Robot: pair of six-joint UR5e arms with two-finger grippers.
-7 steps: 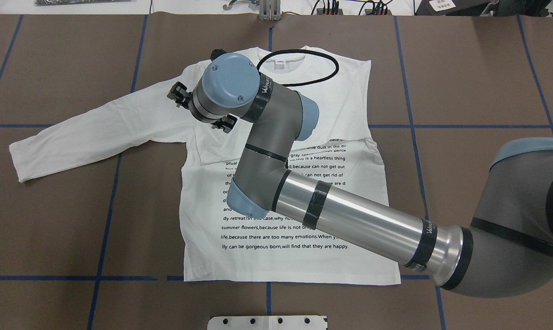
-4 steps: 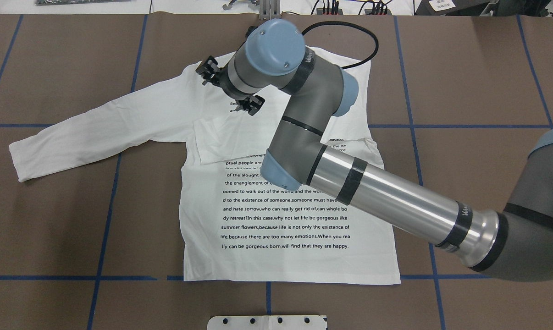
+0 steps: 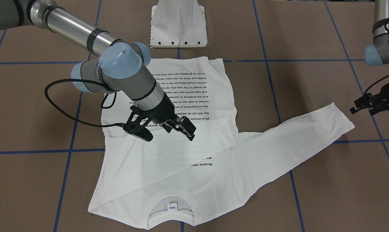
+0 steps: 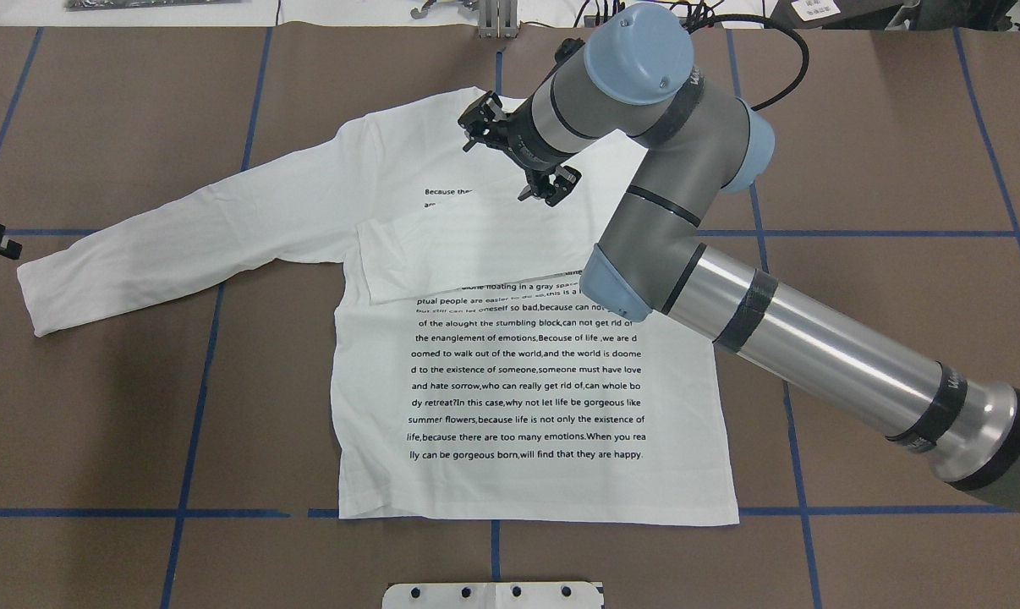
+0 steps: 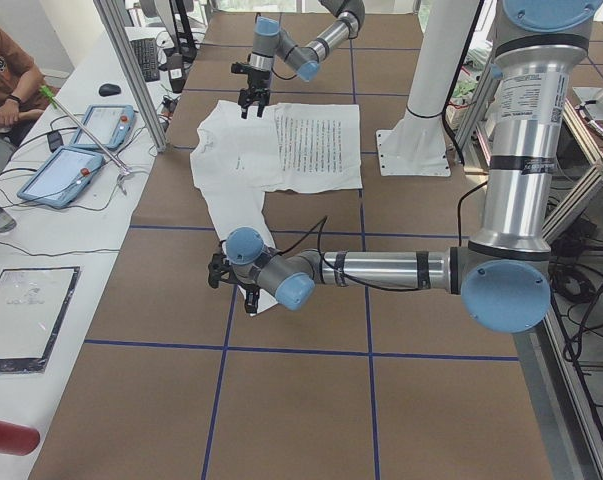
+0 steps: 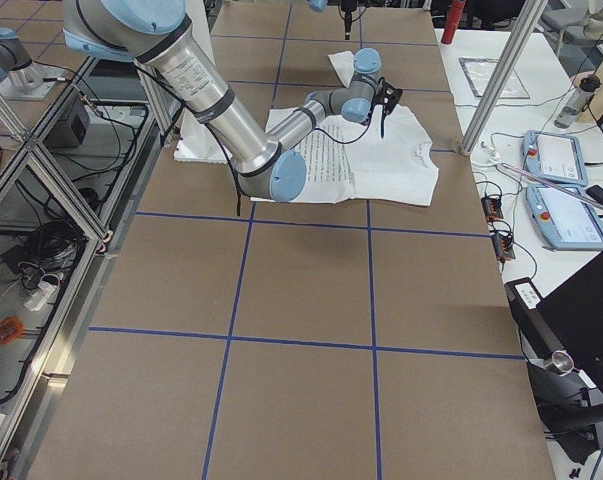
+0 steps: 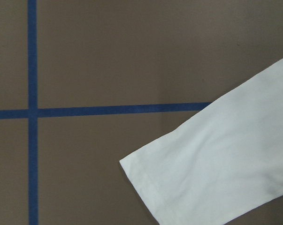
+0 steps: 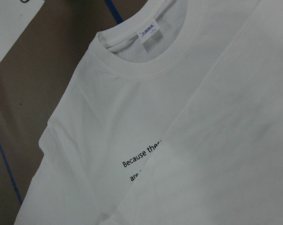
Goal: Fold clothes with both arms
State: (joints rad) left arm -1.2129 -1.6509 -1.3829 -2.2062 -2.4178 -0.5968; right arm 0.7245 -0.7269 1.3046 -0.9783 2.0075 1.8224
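Note:
The white long-sleeved T-shirt (image 4: 527, 389) lies flat on the brown table, black text up. One sleeve (image 4: 459, 254) is folded across the chest. The other sleeve stretches out flat, its cuff (image 4: 36, 296) at the view's left. My right gripper (image 4: 510, 161) hovers open and empty over the upper chest, near the collar (image 8: 132, 65) and the neck label (image 8: 149, 33). It also shows in the front view (image 3: 169, 137). My left gripper (image 3: 362, 111) hangs just beyond the outstretched cuff (image 3: 339, 122), its fingers apart and holding nothing. The left wrist view shows the cuff (image 7: 216, 178) but no fingers.
The white pedestal base (image 3: 178, 22) stands at the robot's side of the table, just past the shirt's hem. A black cable loop (image 3: 59, 106) hangs off the right wrist. Blue tape lines (image 4: 197, 372) grid the table. Tablets (image 5: 81, 150) lie on a side table.
My right arm has swung from over the shirt's shoulder toward the collar and the view's right, gripper staying open. The folded sleeve stayed in place. The left gripper's tip has come in at the overhead view's left edge.

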